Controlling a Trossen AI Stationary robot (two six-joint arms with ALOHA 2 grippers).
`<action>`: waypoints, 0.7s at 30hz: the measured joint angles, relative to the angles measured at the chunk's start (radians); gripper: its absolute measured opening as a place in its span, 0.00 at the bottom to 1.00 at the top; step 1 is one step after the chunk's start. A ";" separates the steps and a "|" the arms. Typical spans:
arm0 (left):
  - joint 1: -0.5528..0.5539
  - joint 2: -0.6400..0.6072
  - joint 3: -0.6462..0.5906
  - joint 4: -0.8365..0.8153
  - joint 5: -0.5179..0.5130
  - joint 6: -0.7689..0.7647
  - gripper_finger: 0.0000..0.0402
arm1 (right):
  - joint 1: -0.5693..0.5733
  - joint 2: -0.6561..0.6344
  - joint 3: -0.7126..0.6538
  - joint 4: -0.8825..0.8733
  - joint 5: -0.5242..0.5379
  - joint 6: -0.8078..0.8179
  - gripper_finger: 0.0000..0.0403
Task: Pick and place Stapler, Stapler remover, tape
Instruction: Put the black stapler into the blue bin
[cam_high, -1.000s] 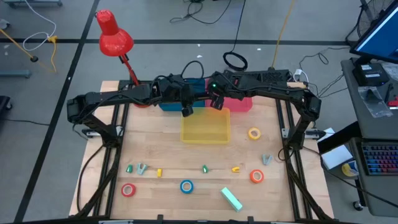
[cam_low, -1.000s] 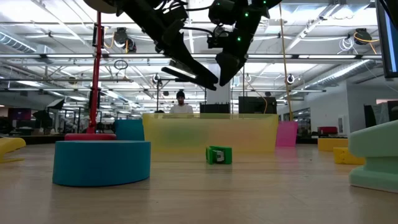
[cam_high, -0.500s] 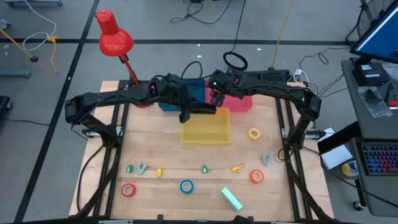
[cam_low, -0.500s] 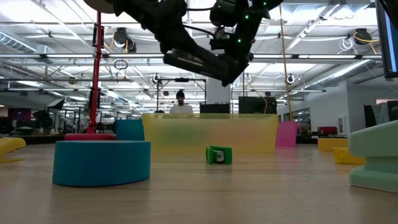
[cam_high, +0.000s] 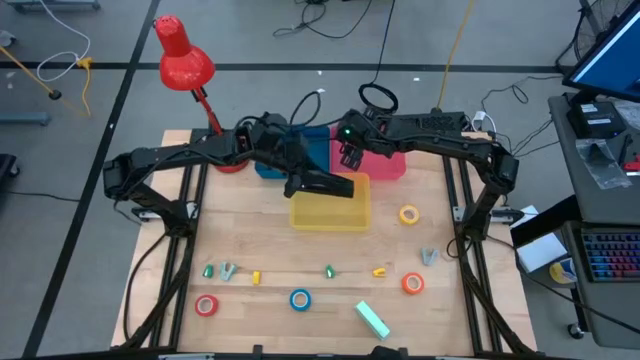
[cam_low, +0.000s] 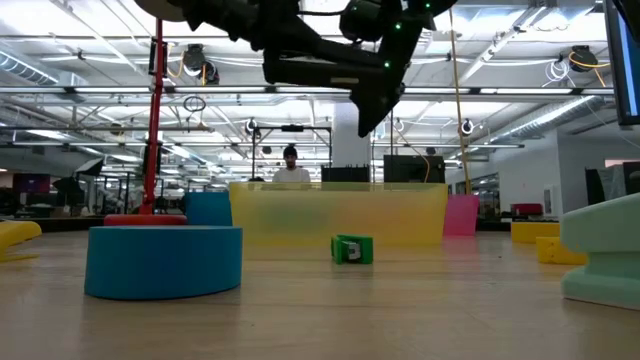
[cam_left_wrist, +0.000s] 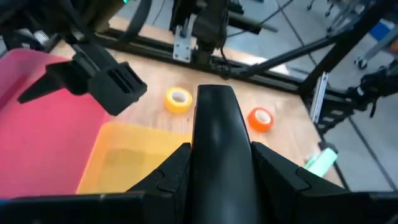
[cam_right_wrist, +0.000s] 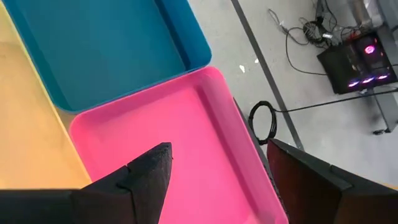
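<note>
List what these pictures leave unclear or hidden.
- Black stapler in the left gripper: in the left wrist view its rear end is cut off by the picture's edge.
- Yellow bin: the high view has the left arm covering its rear part; the low view shows only a wall, not its floor.
- Small green and yellow items in the table's front row: too small in the high view to identify.
- Right gripper: nothing between its open fingers.

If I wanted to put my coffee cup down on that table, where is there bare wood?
The widest bare patch lies between the yellow bin and the row of small items, left of the yellow tape. The table's near edge is crowded: red tape, blue tape and green stapler. The back holds bins and both arms.
</note>
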 joint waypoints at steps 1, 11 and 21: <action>0.000 0.000 0.000 0.007 -0.002 -0.007 0.33 | -0.001 0.000 0.000 -0.002 0.000 -0.004 0.63; -0.018 -0.003 0.001 0.093 0.020 -0.037 0.33 | -0.022 -0.002 -0.003 0.019 0.002 -0.061 0.63; 0.024 -0.046 -0.002 -0.128 -0.283 0.054 0.33 | -0.093 -0.099 -0.129 -0.045 -0.003 -0.024 0.63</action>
